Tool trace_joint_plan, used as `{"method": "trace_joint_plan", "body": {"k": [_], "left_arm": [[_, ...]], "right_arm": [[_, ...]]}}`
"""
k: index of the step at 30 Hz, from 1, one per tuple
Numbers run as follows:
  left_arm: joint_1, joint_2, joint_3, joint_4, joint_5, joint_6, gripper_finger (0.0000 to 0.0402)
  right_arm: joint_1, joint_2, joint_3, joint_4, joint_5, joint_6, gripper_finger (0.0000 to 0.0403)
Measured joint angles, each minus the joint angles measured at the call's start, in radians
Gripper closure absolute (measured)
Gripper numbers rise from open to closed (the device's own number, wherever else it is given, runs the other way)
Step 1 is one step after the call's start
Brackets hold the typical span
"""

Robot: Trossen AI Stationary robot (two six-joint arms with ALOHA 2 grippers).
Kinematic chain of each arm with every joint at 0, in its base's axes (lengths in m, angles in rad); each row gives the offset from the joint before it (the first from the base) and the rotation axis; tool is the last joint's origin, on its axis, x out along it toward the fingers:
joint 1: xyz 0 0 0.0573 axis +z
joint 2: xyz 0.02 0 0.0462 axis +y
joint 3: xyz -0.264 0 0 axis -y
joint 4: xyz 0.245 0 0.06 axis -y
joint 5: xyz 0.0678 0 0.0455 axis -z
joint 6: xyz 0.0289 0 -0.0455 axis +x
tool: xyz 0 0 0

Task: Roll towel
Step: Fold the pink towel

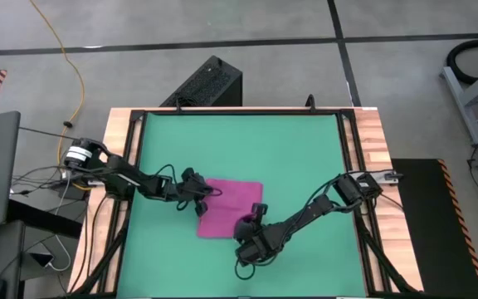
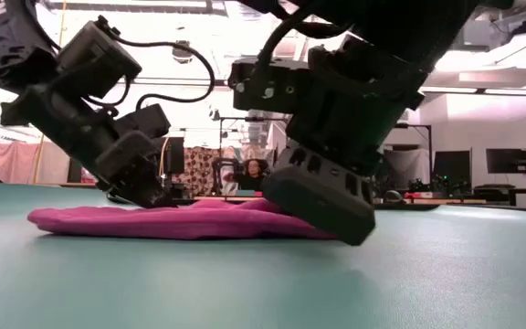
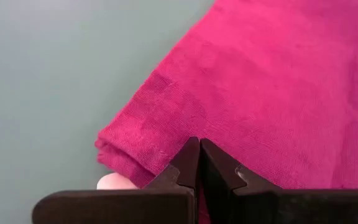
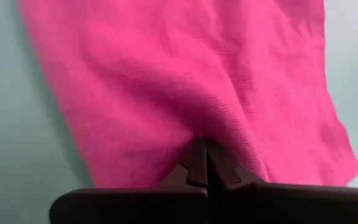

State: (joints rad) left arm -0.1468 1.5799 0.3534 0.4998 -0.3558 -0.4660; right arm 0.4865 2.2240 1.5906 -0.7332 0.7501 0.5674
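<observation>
Towel is pinched in both my closed grippers, left and right; uneven pulls could skew the roll

Towel runs off the right wrist view's top; its white tag can't be made out, and a far-off person is just a blur
</observation>
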Motion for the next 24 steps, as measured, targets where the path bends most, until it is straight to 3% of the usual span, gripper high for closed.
{"method": "trace_joint_plan", "body": {"k": [8, 16, 24], "left_arm": [[-0.007, -0.101, -0.002, -0.083, -0.048, 0.034, 0.0402], [-0.008, -0.106, -0.002, -0.092, -0.044, 0.035, 0.0401], [-0.068, -0.191, -0.002, -0.086, -0.042, 0.076, 0.0402]], "right_arm": [[0.018, -0.003, -0.025, 0.011, -0.008, 0.043, 0.0397], [0.098, -0.004, -0.026, 0.011, 0.025, 0.117, 0.0397], [0.129, -0.058, -0.027, 0.012, 0.203, 0.15, 0.038]]}}
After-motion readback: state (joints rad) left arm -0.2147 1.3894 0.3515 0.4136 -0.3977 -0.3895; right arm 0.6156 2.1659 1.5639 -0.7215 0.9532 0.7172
